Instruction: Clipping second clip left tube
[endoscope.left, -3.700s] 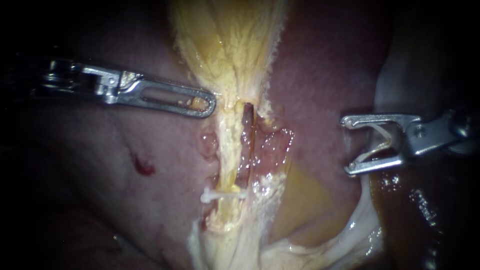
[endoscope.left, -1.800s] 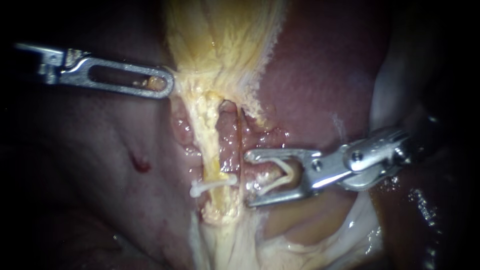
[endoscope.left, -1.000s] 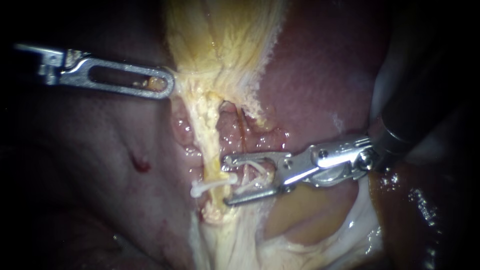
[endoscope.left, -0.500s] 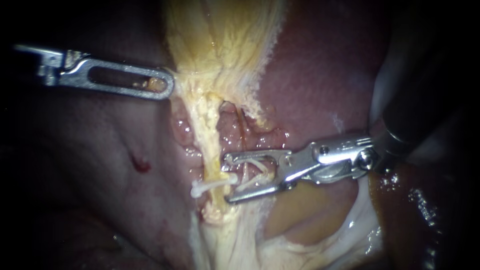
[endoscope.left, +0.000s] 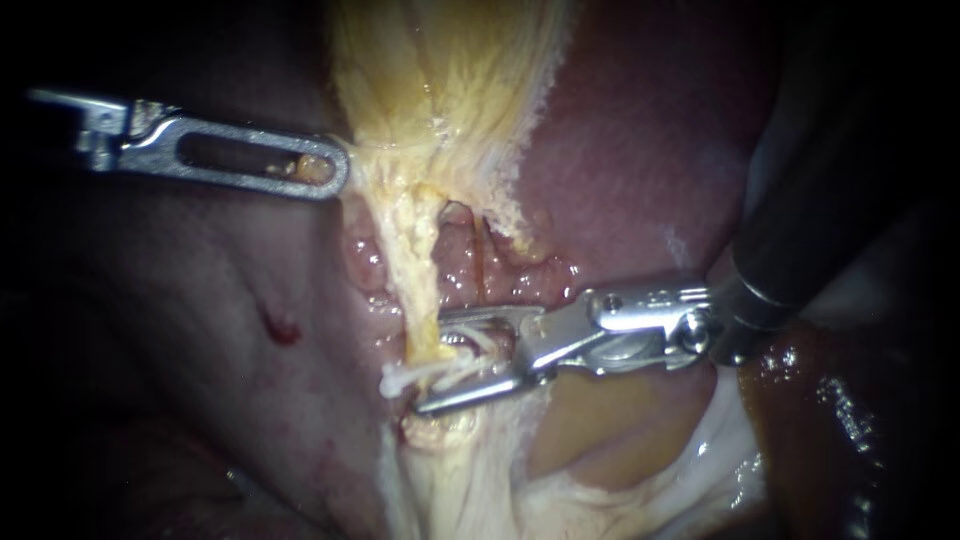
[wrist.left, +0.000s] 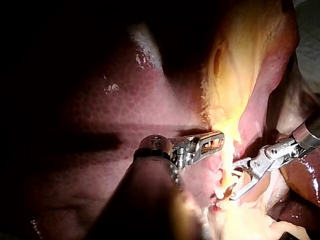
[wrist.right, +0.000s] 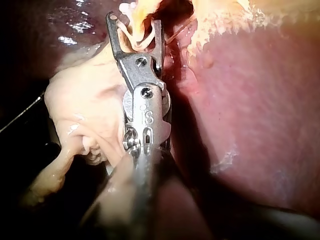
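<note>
Tube (endoscope.left: 420, 270), yellow, fibrous, slender

The endoscope looks from very close at the liver (endoscope.left: 640, 150), with a strip of yellow tissue (endoscope.left: 440, 90) running down the middle of its view. The left wrist camera looks along the left instrument (wrist.left: 219, 137) from behind it, a bit farther back. The right wrist camera looks along the right instrument (wrist.right: 134, 21) from very near. All three see the yellow tissue and the white clip (wrist.right: 135, 44) in the right instrument's jaws.
</note>
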